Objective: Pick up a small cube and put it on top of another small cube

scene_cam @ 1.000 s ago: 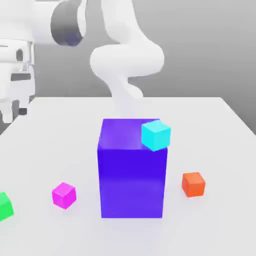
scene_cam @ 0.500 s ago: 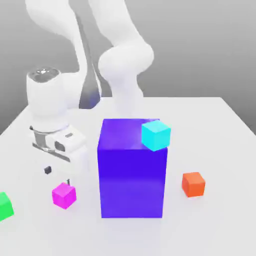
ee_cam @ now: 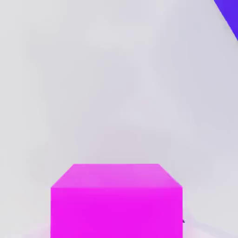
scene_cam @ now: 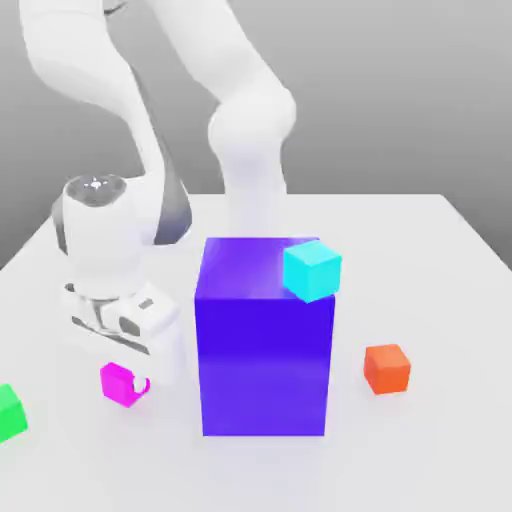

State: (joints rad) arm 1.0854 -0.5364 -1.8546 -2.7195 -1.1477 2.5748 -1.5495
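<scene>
Having come lower than half a second ago, the gripper (scene_cam: 128,372) is lifting the magenta cube (scene_cam: 119,383) between its fingers off the table (scene_cam: 440,300); its finger spacing apparently cannot be told.

A plain white bench (scene_cam: 440,300) carries everything here. On or just above it are a tall blue-violet block (scene_cam: 262,350) near the middle, a small magenta cube (scene_cam: 118,383) toward the exterior view's left of that block, a green cube (scene_cam: 9,412) farther left at the picture's edge, and an orange cube (scene_cam: 387,368) well apart on the exterior view's right. In the hand view the magenta cube (ee_cam: 116,202) is held just off the pale bench (ee_cam: 116,83), with a corner of the blue-violet block (ee_cam: 228,14) beyond it.
</scene>
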